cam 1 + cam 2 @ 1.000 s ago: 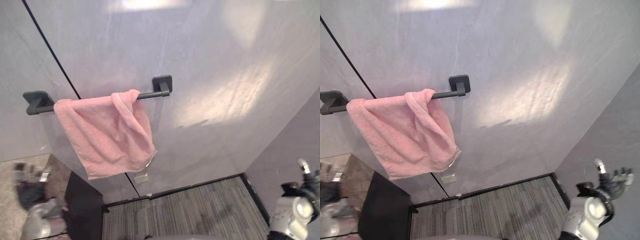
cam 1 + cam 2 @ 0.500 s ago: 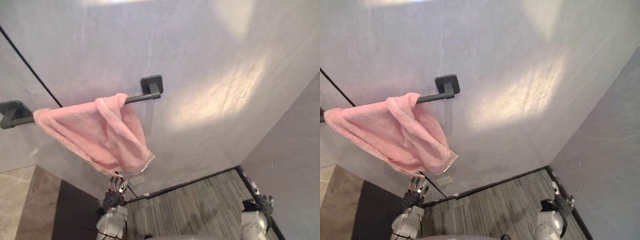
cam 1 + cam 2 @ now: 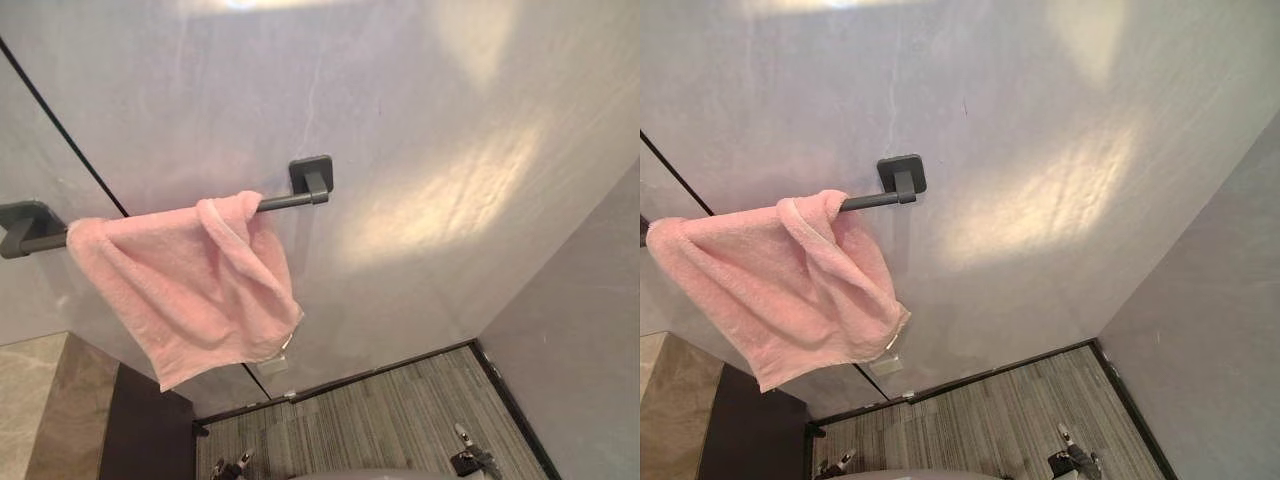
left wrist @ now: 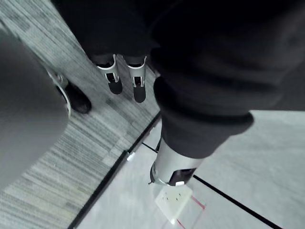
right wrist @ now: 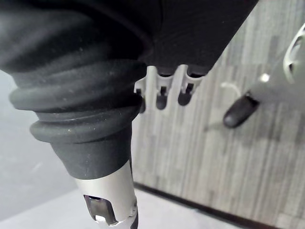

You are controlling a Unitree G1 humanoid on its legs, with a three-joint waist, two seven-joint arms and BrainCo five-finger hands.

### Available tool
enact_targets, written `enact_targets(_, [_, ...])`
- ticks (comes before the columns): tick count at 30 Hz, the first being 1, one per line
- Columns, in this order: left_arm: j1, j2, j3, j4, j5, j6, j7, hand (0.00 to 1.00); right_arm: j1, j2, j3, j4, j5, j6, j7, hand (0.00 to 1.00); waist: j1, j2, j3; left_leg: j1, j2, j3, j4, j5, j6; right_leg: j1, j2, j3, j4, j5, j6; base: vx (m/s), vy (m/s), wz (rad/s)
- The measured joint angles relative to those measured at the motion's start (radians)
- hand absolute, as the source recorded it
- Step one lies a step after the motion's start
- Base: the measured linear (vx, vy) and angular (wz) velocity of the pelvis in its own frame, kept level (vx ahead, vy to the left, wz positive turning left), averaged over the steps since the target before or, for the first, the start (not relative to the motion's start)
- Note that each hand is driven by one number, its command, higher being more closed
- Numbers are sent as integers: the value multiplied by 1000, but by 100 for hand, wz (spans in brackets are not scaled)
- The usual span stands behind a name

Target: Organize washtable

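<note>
Loosely bunched, pink towel drapes dark bar.

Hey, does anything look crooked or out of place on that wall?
Yes: the pink towel hangs unevenly on the dark bar. It is bunched into a fold at its right end, and its bottom edge slants instead of hanging level.

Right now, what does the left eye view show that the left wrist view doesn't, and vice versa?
Left eye view: the pink towel draped over the dark bar, the dark cabinet, the right hand low down. Left wrist view: the left hand close up, fingers relaxed, holding nothing. Both: the striped carpet, the wall's black seam and a white outlet.
</note>
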Motion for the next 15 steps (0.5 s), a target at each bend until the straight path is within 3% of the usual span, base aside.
enact_targets(5, [6,12,26,45,41,2,7,0,-10,-11,56,14,-30,5,20,0,8,-16,5,-17,-10,4,0,-1,1,-26,-12,5,13,-4,5,-25,24,-1])
enact_targets(7, [-26,39,3,41,85,1,3,0,-45,-12,150,7,-67,5,26,0,17,-26,33,-68,-6,-4,49,-5,10,-124,-31,29,192,-71,8,-12,22,3])
enact_targets(10, [-68,74,-46,19,129,2,1,0,-61,-13,245,-5,-102,6,43,0,27,-45,60,-154,17,-45,144,-28,32,-197,-39,52,330,-101,33,-55,0,53])
enact_targets(11, [-77,79,-58,-2,147,1,1,0,-65,-14,293,-25,-130,9,47,0,23,-50,76,-179,12,-81,169,-28,32,-246,-75,59,549,-188,11,0,-25,76])
enact_targets(13, [-75,88,-76,-28,148,1,1,0,-71,-15,330,-29,-196,10,64,0,31,-76,71,-192,0,-137,211,-27,31,-217,-128,89,712,-227,35,54,-114,86])
enact_targets(15, [-76,100,-75,-43,144,-7,4,0,-145,-28,400,-24,-305,10,73,0,30,-104,76,-253,-20,-163,286,-28,30,-134,-166,126,595,-246,54,-101,-304,59])
